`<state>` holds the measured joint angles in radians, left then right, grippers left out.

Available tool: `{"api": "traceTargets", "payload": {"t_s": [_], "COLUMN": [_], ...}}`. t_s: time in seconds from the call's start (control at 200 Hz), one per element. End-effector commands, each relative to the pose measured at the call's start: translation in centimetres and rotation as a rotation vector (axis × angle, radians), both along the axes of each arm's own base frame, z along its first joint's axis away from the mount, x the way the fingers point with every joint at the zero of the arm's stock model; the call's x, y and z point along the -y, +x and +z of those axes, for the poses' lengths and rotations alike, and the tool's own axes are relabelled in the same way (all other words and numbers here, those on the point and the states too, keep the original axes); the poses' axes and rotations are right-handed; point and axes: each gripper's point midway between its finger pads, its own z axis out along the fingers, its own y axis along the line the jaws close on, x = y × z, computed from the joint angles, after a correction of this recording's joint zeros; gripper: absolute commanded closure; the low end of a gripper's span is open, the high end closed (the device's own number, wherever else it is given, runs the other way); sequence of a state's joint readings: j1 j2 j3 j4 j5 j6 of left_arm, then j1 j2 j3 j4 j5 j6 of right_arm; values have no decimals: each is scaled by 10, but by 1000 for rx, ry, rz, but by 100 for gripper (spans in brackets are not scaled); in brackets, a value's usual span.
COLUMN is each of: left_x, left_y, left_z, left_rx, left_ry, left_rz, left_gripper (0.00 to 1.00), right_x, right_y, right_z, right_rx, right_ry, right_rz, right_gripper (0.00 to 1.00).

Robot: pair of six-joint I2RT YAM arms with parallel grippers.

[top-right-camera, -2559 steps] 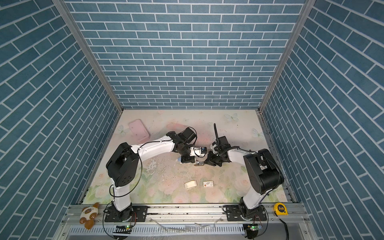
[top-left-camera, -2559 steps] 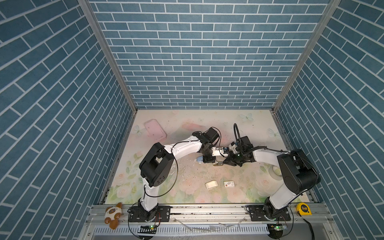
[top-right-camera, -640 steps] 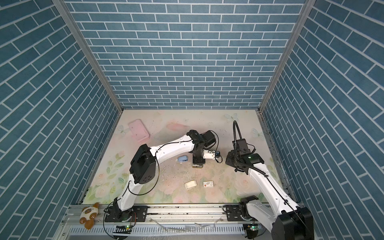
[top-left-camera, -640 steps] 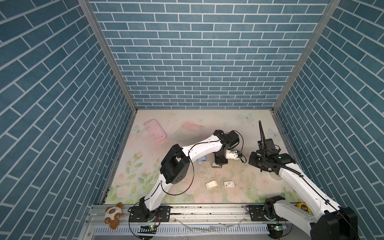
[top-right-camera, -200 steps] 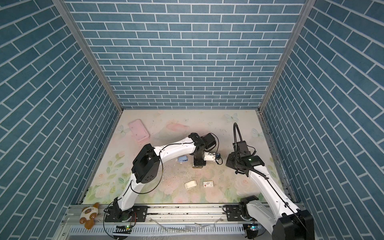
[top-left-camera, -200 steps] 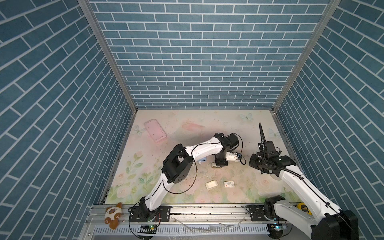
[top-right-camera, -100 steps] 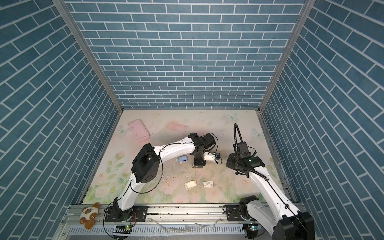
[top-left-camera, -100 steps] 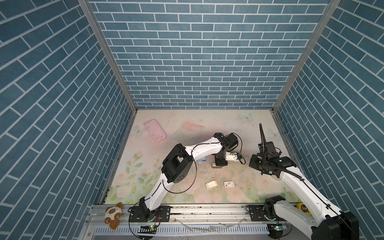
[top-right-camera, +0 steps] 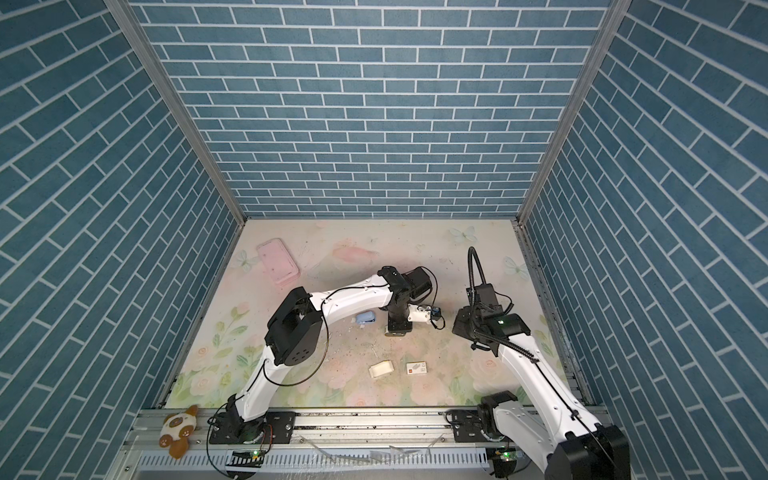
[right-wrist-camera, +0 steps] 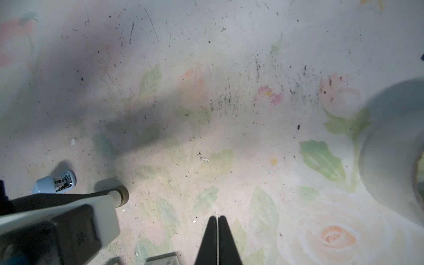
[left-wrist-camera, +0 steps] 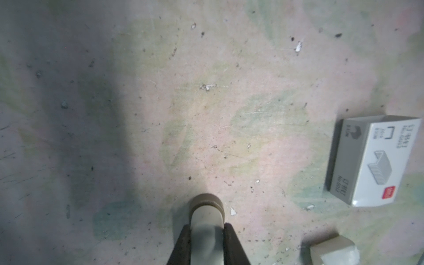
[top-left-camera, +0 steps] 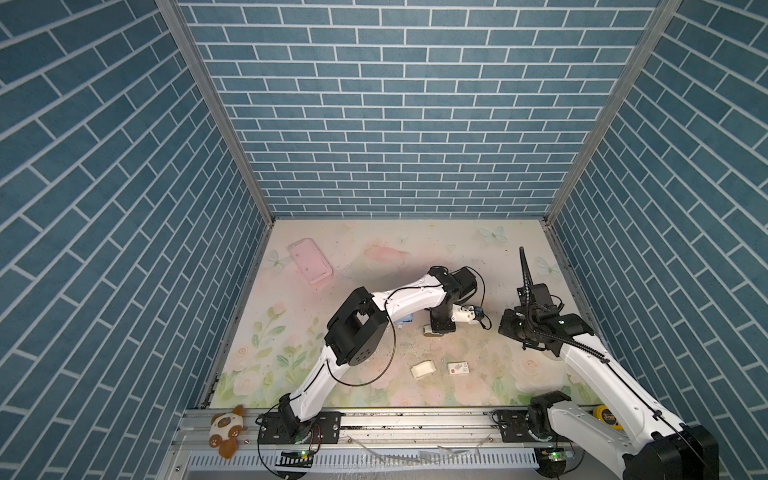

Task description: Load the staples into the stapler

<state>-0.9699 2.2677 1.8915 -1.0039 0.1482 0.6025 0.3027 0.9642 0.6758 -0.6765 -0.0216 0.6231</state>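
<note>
On the floral table [top-left-camera: 374, 257], the left fingers [left-wrist-camera: 183, 243] clamp what seems to be the cream stapler [left-wrist-camera: 206, 213] lying flat, likely to steady it for loading. The right fingers [right-wrist-camera: 210, 241] hang pressed together, empty. The staple sleeve [left-wrist-camera: 376, 160] and card tray [left-wrist-camera: 332, 252] lie nearby, but no loose staples show.

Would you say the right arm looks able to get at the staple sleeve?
Probably yes: the sleeve lies in the open near the right tool, which is shut and empty; nothing stands between.
</note>
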Motion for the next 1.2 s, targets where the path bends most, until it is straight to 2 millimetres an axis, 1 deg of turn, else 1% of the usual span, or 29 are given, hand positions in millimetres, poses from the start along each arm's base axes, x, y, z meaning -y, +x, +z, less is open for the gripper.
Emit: {"api": "traceTargets", "payload": {"t_s": [0.0, 0.19, 0.425, 0.595, 0.765, 0.87, 0.925, 0.995, 1.045, 1.195], "left_x": [-33, -27, -24, -24, -23, -22, -22, -22, -22, -19], "left_y": [-17, -6, 0, 0, 0, 0, 0, 0, 0, 3], "left_z": [-47, -15, 11, 24, 25, 26, 26, 26, 27, 36], "left_rx": [-75, -13, 29, 43, 44, 42, 42, 43, 47, 67], "left_ry": [185, 142, 106, 88, 86, 80, 77, 72, 69, 42], "left_rz": [-14, -9, -3, 2, 6, 10, 12, 12, 12, 16], "left_gripper": [100, 100, 100, 97, 95, 89, 83, 77, 70, 54], "right_x": [6, 6, 6, 6, 5, 5, 5, 6, 5, 4], "right_y": [-5, -4, -3, -1, 0, 1, 1, 2, 2, 8], "right_z": [-2, 1, 5, 8, 9, 10, 10, 10, 11, 13], "right_rx": [-14, -9, 0, 4, 7, 9, 7, 11, 19, 54], "right_ry": [-24, -22, -20, -20, -19, -18, -20, -22, -22, -21], "right_rz": [-15, -16, -16, -18, -17, -17, -18, -17, -14, -2], "right_gripper": [94, 94, 94, 93, 93, 93, 92, 91, 90, 86]}}
